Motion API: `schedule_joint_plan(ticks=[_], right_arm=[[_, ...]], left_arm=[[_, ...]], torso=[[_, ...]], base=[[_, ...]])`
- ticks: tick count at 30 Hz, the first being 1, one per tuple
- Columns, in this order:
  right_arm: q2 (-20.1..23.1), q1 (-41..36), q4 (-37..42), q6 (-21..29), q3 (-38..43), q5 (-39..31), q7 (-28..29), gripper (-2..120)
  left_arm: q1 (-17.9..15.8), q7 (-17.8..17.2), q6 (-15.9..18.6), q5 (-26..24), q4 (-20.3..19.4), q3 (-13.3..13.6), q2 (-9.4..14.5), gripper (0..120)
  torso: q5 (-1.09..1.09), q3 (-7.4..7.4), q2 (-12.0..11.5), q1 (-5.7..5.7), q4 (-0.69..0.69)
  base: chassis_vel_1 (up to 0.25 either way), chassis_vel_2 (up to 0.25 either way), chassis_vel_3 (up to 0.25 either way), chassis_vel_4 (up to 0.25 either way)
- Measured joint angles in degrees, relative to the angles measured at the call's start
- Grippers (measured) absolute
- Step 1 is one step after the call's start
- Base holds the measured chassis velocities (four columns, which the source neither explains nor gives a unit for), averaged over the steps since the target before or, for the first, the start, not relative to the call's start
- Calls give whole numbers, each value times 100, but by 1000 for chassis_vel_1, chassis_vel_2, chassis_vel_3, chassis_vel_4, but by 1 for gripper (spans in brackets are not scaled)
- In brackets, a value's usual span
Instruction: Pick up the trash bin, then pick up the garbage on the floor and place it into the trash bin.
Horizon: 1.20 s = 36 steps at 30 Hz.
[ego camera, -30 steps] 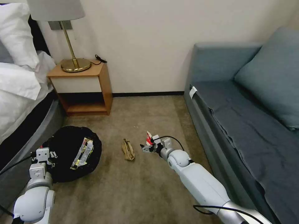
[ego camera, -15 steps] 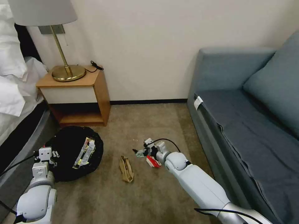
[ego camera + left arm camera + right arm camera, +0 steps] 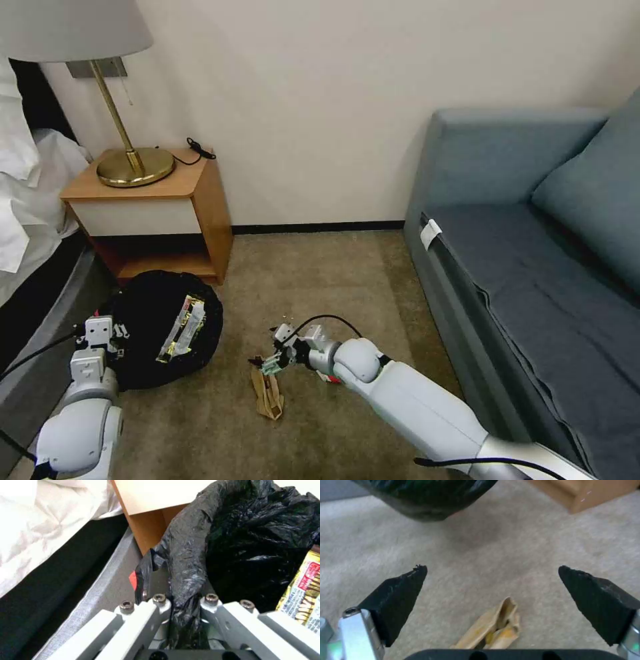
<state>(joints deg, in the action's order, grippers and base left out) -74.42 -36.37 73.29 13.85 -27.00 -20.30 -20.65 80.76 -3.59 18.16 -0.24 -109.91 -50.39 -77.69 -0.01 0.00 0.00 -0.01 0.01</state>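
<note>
The trash bin (image 3: 143, 313), lined with a wrinkly black bag, sits on the carpet at the left with a yellow-black snack wrapper (image 3: 185, 325) inside. My left gripper (image 3: 99, 333) is shut on the bag's rim (image 3: 186, 562), and the wrapper (image 3: 305, 597) shows beside it. My right gripper (image 3: 268, 362) hangs open just above a tan paper scrap (image 3: 268, 395) lying on the carpet. In the right wrist view the scrap (image 3: 495, 630) lies below the spread fingers (image 3: 400, 592), nothing between them. A red-white carton scrap (image 3: 325, 378) peeks out from under the right forearm.
A wooden nightstand (image 3: 200, 200) with a brass lamp (image 3: 130, 163) stands behind the bin, against the wall. The bed (image 3: 27, 220) runs along the left, and a blue-grey sofa (image 3: 507, 280) along the right. Open carpet (image 3: 320, 280) lies between them.
The head camera has shifted, so the whole scene slid. My right gripper moved left, from beside the red-white carton scrap to above the tan paper scrap. The left gripper kept its hold on the bin.
</note>
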Motion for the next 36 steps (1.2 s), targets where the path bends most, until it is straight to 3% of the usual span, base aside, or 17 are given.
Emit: schedule_joint_plan(ticks=[19, 31, 36], right_arm=[[-444, 368, -1345, 179, -604, 10, 41, 100], [-781, 403, -2016, 212, -759, 14, 98, 100], [-1091, 389, -2520, 30, -660, 315, 88, 100]], left_arm=[[-79, -52, 271, 56, -301, 93, -144, 4], [-52, -48, 246, 42, -296, 99, -249, 4], [-52, -39, 191, -3, -274, 66, -212, 4]], torso=[[0, 0, 0, 0, -1], [0, 0, 0, 0, 0], [0, 0, 0, 0, -1]], base=[[0, 0, 0, 0], [0, 0, 0, 0], [0, 0, 0, 0]])
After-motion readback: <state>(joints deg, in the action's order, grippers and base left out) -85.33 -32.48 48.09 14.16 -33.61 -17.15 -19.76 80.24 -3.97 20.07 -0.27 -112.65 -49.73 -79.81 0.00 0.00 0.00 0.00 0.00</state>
